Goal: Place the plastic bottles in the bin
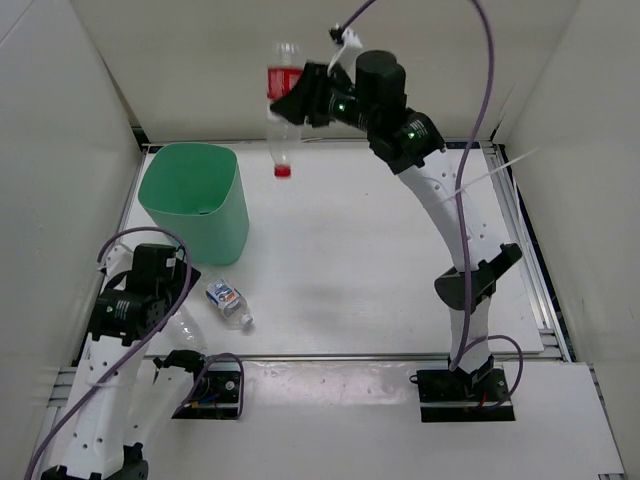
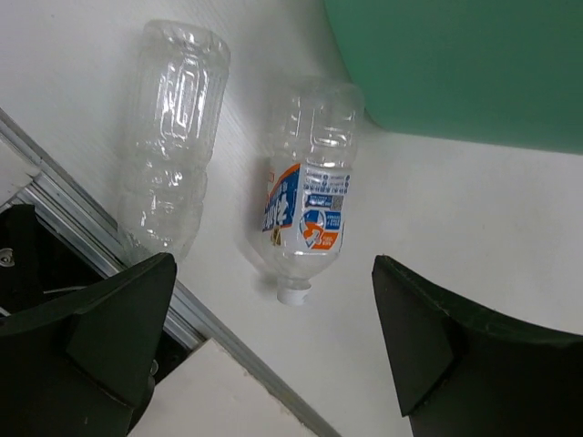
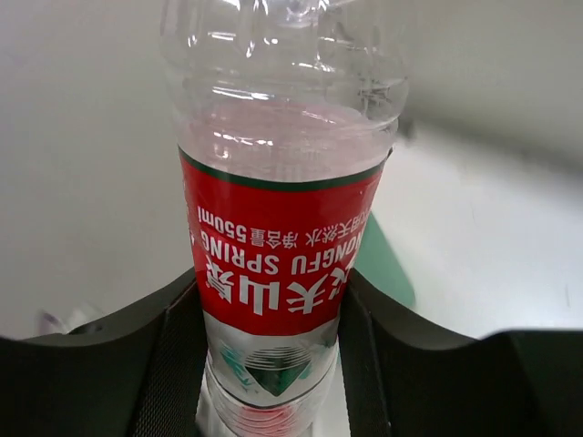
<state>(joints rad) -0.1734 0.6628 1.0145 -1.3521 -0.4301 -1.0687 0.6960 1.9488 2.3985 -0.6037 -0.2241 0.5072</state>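
Observation:
My right gripper (image 1: 297,100) is shut on a red-labelled plastic bottle (image 1: 281,110) and holds it high in the air, red cap pointing down, to the right of the bin (image 1: 215,235). In the right wrist view the fingers (image 3: 159,355) press both sides of that bottle (image 3: 278,255), and a strip of the green bin (image 3: 383,269) shows behind it. My left gripper (image 2: 273,346) stands open low at the front left. Just beyond its fingers a blue-white-labelled bottle (image 2: 310,182) and an unlabelled clear bottle (image 2: 173,137) lie side by side on the table, near the bin's wall (image 2: 474,64).
A metal rail (image 2: 109,228) runs along the table's near edge, close to the unlabelled bottle. White enclosure walls stand at the left, back and right. A purple cable (image 1: 480,90) arcs over the right arm.

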